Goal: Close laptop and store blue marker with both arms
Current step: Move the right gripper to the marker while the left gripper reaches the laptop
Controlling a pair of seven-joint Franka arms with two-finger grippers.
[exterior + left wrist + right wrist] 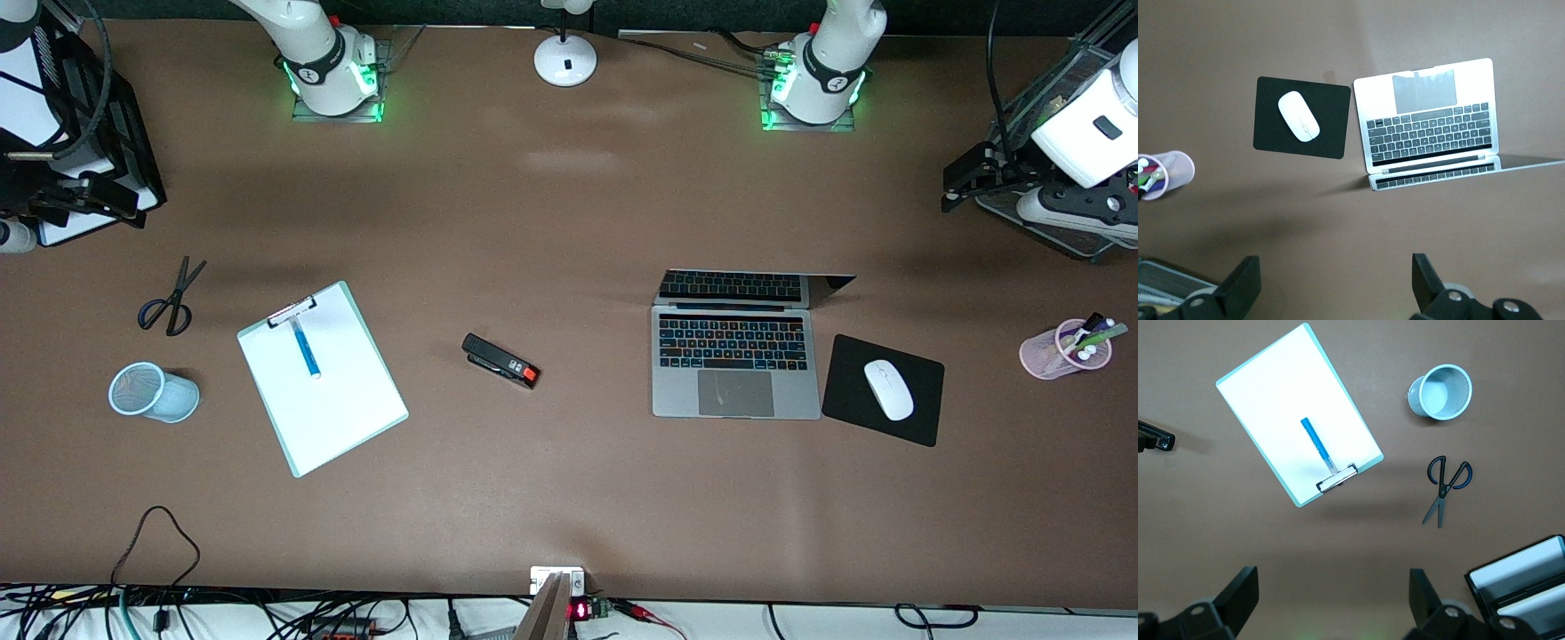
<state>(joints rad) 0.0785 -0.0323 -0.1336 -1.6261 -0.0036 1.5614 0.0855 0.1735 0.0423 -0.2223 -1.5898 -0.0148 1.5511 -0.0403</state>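
The laptop [736, 356] stands open on the table toward the left arm's end, keyboard lit; it also shows in the left wrist view [1429, 113]. The blue marker [305, 347] lies on a white clipboard [333, 400] toward the right arm's end; it also shows in the right wrist view [1317, 445]. My left gripper [1336, 267] is open and empty, high over bare table between its base and the laptop. My right gripper [1333, 579] is open and empty, high over bare table between its base and the clipboard. Both grippers show in the front view.
A light blue mesh cup [151, 391] and blue-handled scissors [169, 298] lie beside the clipboard. A black stapler [500, 360] lies mid-table. A black mousepad [845, 396] with a white mouse [888, 389] and a pink pen cup [1064, 348] stand beside the laptop.
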